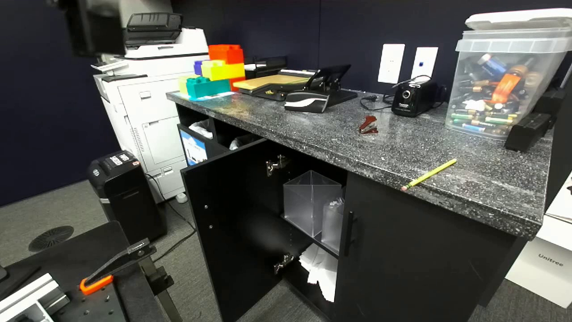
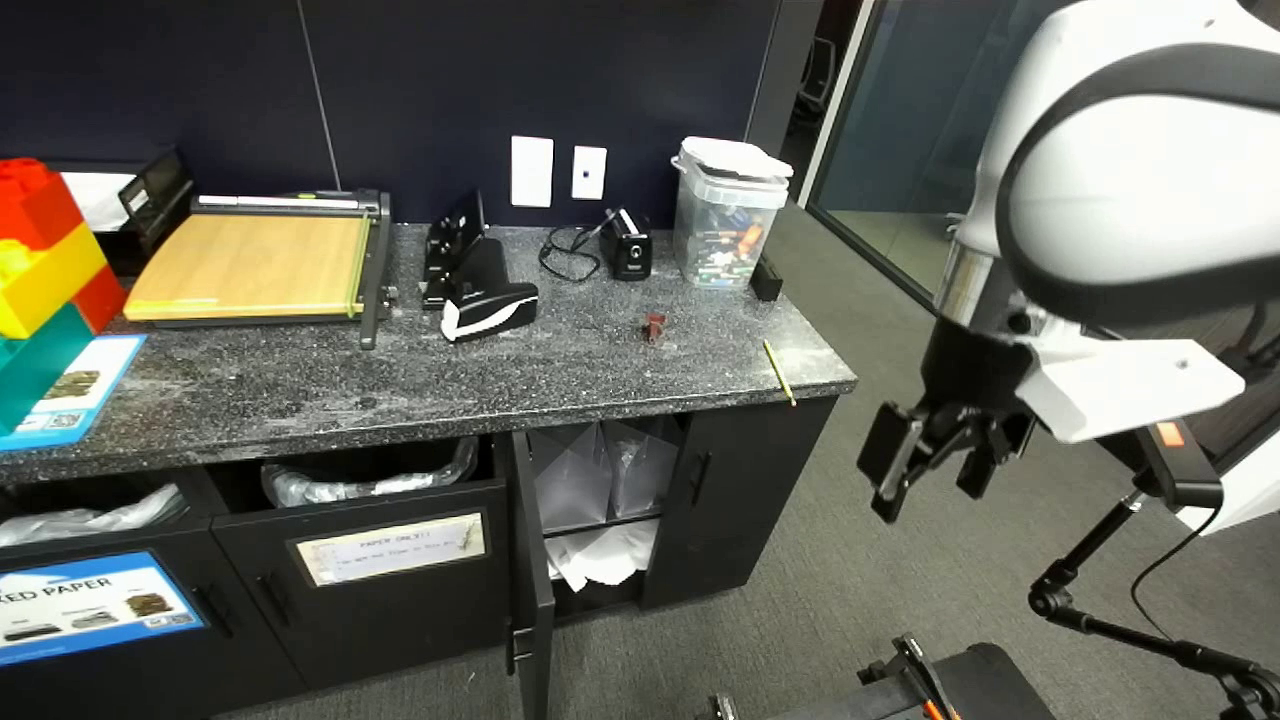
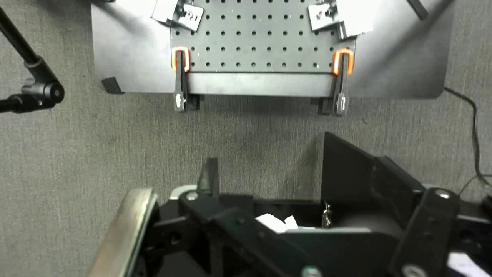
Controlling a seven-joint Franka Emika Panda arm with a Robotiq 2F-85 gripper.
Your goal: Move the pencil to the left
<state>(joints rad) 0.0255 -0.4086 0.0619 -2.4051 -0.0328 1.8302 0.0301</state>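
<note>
While the yellow pencil (image 1: 430,174) lies flat on the desk (image 1: 330,134) near one corner, its long axis runs aslant, from the front edge towards the back. The pink eraser end is at this edge; the opposite end points towards the plastic tub (image 1: 511,44). The gripper (image 2: 930,492) hangs well apart from the desk, its fingers standing wide from each other, holding nothing.

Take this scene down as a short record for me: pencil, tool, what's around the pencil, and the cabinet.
Pencil: yellow, lying on the counter, eraser end at the front edge
Tool: open, apart from the pencil, nothing seen in its grasp
Staple remover: dark red, left of the pencil in both exterior views
Sharpener: black, farther back, left of a clear tub
Cabinet: one door standing open
</note>
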